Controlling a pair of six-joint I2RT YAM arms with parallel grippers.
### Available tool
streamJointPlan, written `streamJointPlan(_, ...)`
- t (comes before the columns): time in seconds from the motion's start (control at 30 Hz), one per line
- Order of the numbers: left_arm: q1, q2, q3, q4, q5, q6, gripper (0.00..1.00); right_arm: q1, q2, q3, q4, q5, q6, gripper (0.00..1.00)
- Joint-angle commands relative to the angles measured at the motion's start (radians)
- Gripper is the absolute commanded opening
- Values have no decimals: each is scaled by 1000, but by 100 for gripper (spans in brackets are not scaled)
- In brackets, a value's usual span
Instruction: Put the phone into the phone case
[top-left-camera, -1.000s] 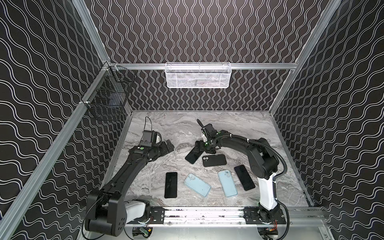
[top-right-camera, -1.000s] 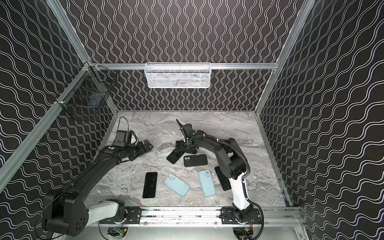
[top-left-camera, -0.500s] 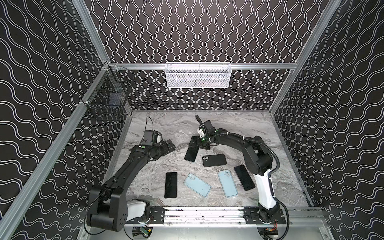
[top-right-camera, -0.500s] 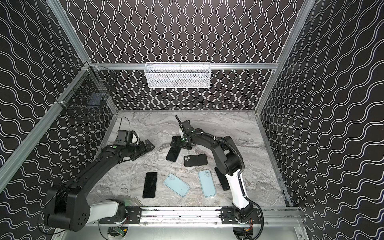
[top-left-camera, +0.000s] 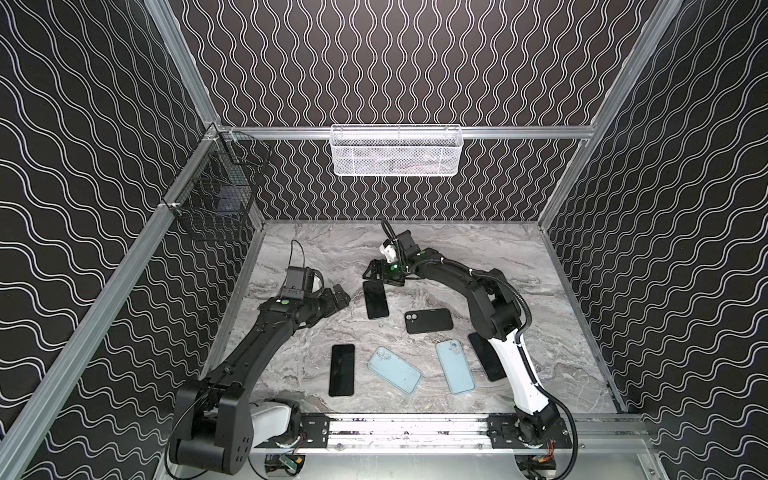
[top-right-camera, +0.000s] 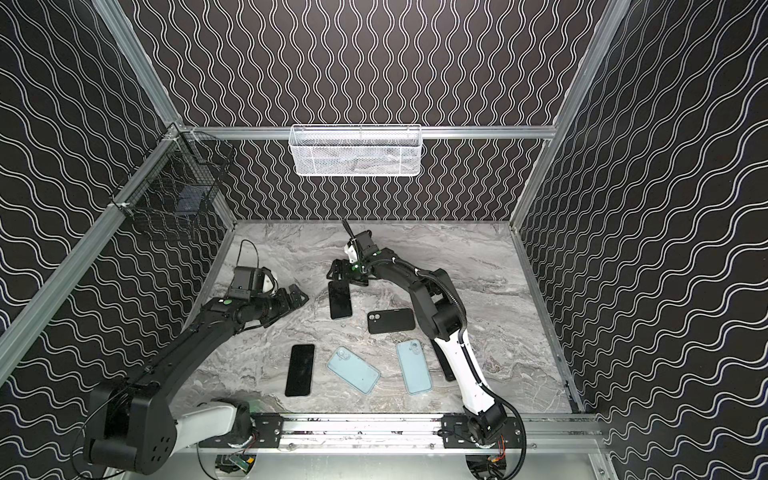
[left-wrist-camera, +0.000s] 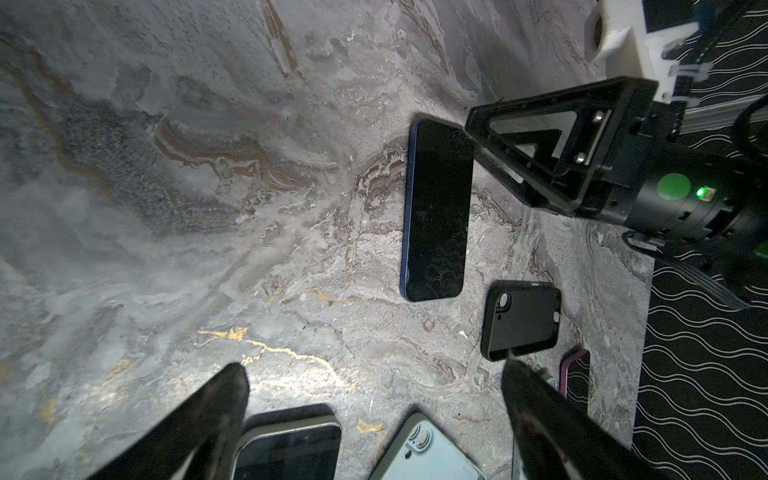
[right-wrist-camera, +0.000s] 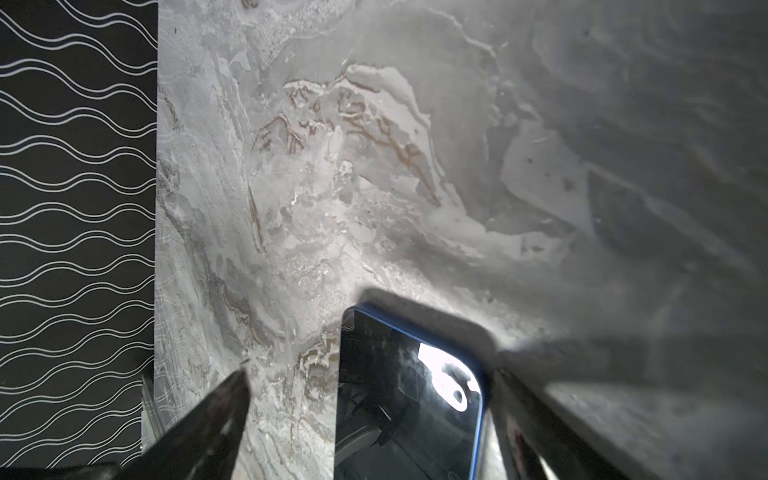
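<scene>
The grey marbled surface is seen in both top views. The right claw is held low over it, jaws spread wide and nothing gripped. The left claw is likewise spread wide and empty, and is kept well apart from the right one.

The dark, flat, glass-fronted phone with a blue edge is laid screen-up on the surface. One short end lies between the right claw's fingers, nearer one of them, and the body runs back under the claw. Whether that nearer finger touches the blue edge cannot be settled from the wrist view.

The black rectangular phone case with a camera cut-out is found near the right claw, beside the phone's other end and apart from it, hollow side up.

The phone is judged to be stiff, thin and rather dense, with a slick, breakable glass face. Because it lies flat, little is offered to a grip, so the long blue edges near the middle are best taken, across the width. The case is judged light and somewhat pliant, and would likely slide unless it is steadied by the left claw.
</scene>
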Motion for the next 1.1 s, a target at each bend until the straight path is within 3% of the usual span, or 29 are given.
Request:
streamJointPlan(0.0,2,-6,-5,43,31,-10,98,1,-22,-15,-66,-25,-12,92)
streamJointPlan(0.13,-1,15,-14,94,93,-12,99,-15,-158,-114,-57,14,-40,92)
streamJointPlan(0.3,-46,67,-6,134,103,-15,99,-74,-411,-459,100,3,21,92)
streamJointPlan(0.4,-74,105,-4,178,104,-35,98,-93,-494,-577,115,21,29,92)
streamJointPlan(0.63,-124,254,29,286,119,-91,94,-111,-502,-605,123,-12,60,90)
streamJointPlan(0.73,-134,296,33,335,120,-121,86,-111,-483,-589,143,-37,88,90)
streamJointPlan(1.07,-207,399,57,383,67,-187,86,-169,-512,-663,229,-71,158,89)
